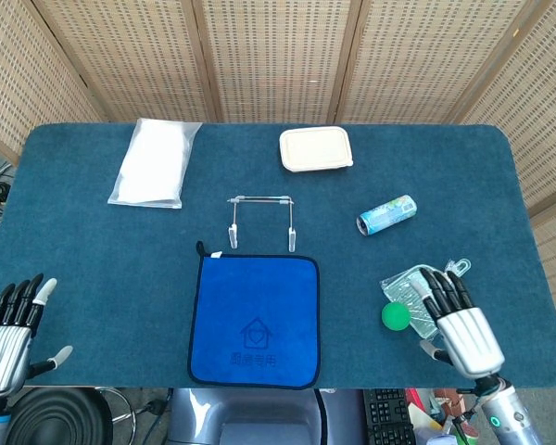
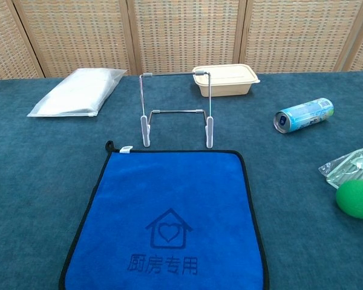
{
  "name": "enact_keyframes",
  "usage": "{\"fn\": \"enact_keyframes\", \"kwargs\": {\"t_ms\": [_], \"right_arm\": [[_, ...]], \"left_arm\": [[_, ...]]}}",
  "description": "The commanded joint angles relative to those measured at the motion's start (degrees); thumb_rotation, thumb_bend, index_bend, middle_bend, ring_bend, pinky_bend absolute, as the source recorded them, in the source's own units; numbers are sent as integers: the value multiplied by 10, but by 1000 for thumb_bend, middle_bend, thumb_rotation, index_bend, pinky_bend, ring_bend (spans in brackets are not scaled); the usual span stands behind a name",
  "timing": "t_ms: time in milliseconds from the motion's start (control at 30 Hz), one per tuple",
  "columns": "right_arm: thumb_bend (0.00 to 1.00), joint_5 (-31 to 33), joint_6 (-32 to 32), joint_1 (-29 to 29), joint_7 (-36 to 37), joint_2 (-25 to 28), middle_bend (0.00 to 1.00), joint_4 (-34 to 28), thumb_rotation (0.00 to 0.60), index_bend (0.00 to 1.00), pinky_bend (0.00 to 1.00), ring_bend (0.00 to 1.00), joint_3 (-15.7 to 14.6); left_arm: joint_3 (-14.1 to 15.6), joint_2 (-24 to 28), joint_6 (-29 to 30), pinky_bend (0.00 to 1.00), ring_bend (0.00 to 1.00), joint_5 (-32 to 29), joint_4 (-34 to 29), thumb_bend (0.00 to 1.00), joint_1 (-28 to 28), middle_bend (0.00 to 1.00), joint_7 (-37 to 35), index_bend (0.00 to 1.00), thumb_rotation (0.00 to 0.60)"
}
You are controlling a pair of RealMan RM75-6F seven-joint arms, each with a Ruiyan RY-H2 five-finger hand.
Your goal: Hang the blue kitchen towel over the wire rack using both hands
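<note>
Head view: towel [image 1: 254,320] lies flat between the two hands, rack [image 1: 260,219] upright just beyond its far edge. Right hand [image 1: 460,326] — fingers spread, holding nothing — hovers over the clear tray [image 1: 410,286], green ball [image 1: 396,316] just to its left. Left hand [image 1: 7,332] waits at the near corner, fingers apart, empty.

A table covered in dark teal carpet-like cloth [image 1: 93,250] fills the frame. Lower centre lies a flat blue kitchen towel [image 1: 254,321]; just above it stands a wire rack [image 1: 260,221]. Upper left lies a clear plastic bag [image 1: 152,162], upper centre a cream lidded container [image 1: 316,149]. At right lie a can on its side [image 1: 386,214], a clear plastic dustpan [image 1: 409,286] and a green ball [image 1: 395,316].
</note>
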Motion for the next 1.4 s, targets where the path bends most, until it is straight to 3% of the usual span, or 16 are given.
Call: {"fn": "enact_keyframes", "kwargs": {"t_ms": [33,233,433,800,1100,1400], "right_arm": [[0,-32,-54,58,36,-8,0,27,600,53,0,0,7],[0,-40,-94,109,70,-28,0,46,600,54,0,0,15],[0,-46,-151,156,22,-52,0,73,600,55,0,0,20],[0,-50,-204,217,1,-123,8,120,600,64,0,0,11],[0,-43,-212,244,-8,-189,12,183,600,67,0,0,9],[0,-42,-208,262,-20,-214,17,228,600,71,0,0,0]], "left_arm": [[-4,-2,-3,0,0,-9,1,0,-1,0,1,0,600],[-14,-4,-11,0,0,-28,2,0,-4,0,-7,0,600],[-17,-4,-27,0,0,-37,8,0,-11,0,-23,0,600],[-23,-4,-36,0,0,-50,15,0,-16,0,-29,0,600],[-23,-6,-50,0,0,-61,17,0,-21,0,-21,0,600],[-23,-5,-50,0,0,-62,17,0,-22,0,-24,0,600]]}}
